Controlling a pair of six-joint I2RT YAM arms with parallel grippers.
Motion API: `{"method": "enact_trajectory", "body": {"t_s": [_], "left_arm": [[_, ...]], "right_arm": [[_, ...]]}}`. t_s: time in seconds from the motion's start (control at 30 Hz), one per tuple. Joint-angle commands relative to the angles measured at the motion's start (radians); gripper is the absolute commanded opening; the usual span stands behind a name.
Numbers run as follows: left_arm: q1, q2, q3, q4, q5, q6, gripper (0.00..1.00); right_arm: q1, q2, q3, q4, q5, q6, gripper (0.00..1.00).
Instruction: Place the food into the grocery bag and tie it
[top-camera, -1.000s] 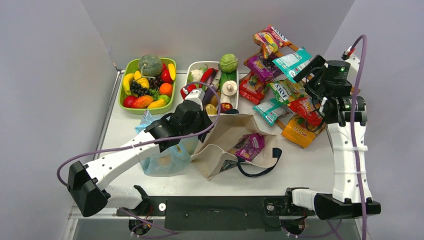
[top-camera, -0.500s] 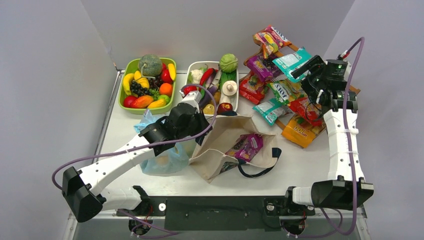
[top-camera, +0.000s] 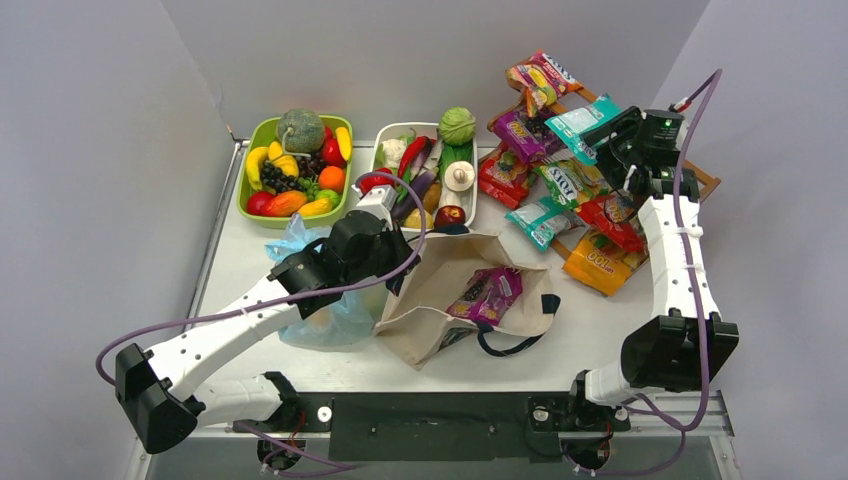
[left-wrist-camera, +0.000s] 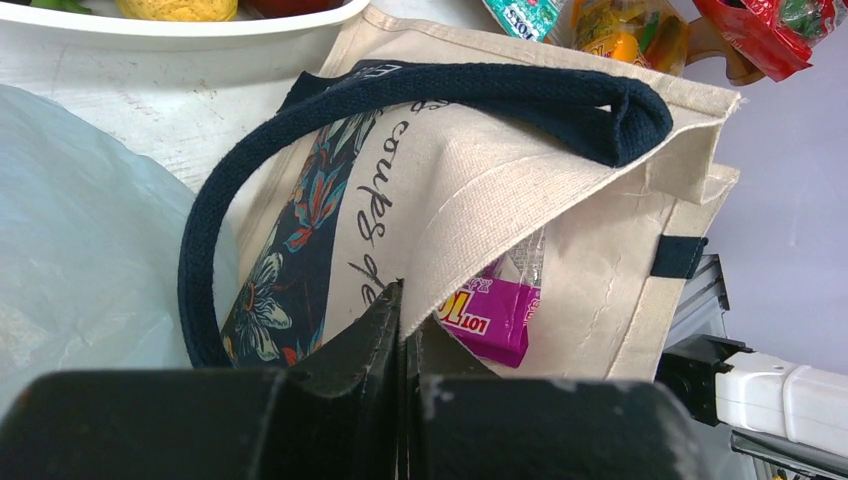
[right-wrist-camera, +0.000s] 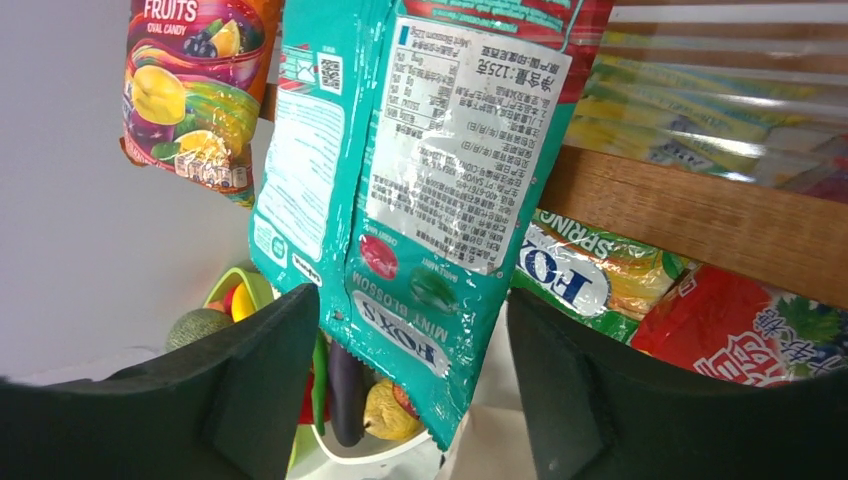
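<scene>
The light-blue plastic grocery bag (top-camera: 335, 318) lies crumpled under my left arm; it also shows in the left wrist view (left-wrist-camera: 80, 250). My left gripper (top-camera: 396, 276) is shut on the far rim of the beige canvas tote (top-camera: 455, 262), pinching the fabric (left-wrist-camera: 470, 230). A purple snack packet (top-camera: 487, 293) lies inside the tote (left-wrist-camera: 492, 318). My right gripper (top-camera: 607, 133) is open, its jaws either side of a hanging teal mint packet (right-wrist-camera: 420, 200), not touching it. Toy fruit fills the green tray (top-camera: 248, 205); toy vegetables fill the white tray (top-camera: 381, 135).
Several snack packets (top-camera: 590, 215) lie and hang on a wooden rack (right-wrist-camera: 700, 215) at the back right. The tote's dark strap (top-camera: 510, 345) trails toward the front edge. Grey walls close in on the left, back and right.
My right arm has stretched farther back, bringing the open gripper up to the teal packet. My left arm has shifted slightly left and nearer, still holding the tote rim.
</scene>
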Motion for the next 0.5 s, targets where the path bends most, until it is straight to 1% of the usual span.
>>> {"method": "enact_trajectory", "body": {"t_s": [0.0,0.03,0.07,0.1,0.13,0.2,0.23,0.27,0.33,0.37,0.4,0.47], "left_arm": [[0.007,-0.034,-0.006,-0.003,0.014,0.0,0.0],[0.007,-0.035,-0.007,-0.001,0.015,0.0,0.0],[0.007,-0.035,-0.007,-0.001,0.016,-0.001,0.0],[0.008,-0.035,-0.009,0.001,0.016,-0.002,0.0],[0.006,-0.035,-0.009,0.002,0.017,-0.002,0.0],[0.007,-0.034,-0.01,0.005,0.018,-0.005,0.0],[0.006,-0.033,-0.01,0.004,0.018,-0.006,0.0],[0.006,-0.034,-0.01,0.005,0.019,-0.006,0.0],[0.007,-0.033,-0.01,0.005,0.019,-0.007,0.0],[0.006,-0.033,-0.01,0.006,0.021,-0.008,0.0],[0.006,-0.034,-0.01,0.006,0.02,-0.009,0.0],[0.006,-0.033,-0.008,0.007,0.022,-0.01,0.0]], "right_arm": [[-0.006,0.004,0.023,0.06,-0.012,0.017,0.6],[-0.006,0.006,0.024,0.06,-0.013,0.016,0.53],[-0.006,0.007,0.025,0.06,-0.014,0.017,0.49],[-0.006,0.007,0.026,0.06,-0.014,0.016,0.42],[-0.006,0.006,0.026,0.06,-0.016,0.015,0.37],[-0.006,0.001,0.028,0.057,-0.019,0.009,0.23],[-0.006,-0.001,0.028,0.054,-0.02,0.007,0.19],[-0.006,-0.006,0.031,0.051,-0.022,0.005,0.12],[-0.006,-0.012,0.034,0.042,-0.025,-0.001,0.04],[-0.006,-0.014,0.037,0.039,-0.025,-0.003,0.02],[-0.006,-0.02,0.045,0.032,-0.027,-0.008,0.0],[-0.006,-0.028,0.057,0.022,-0.033,-0.014,0.0]]}}
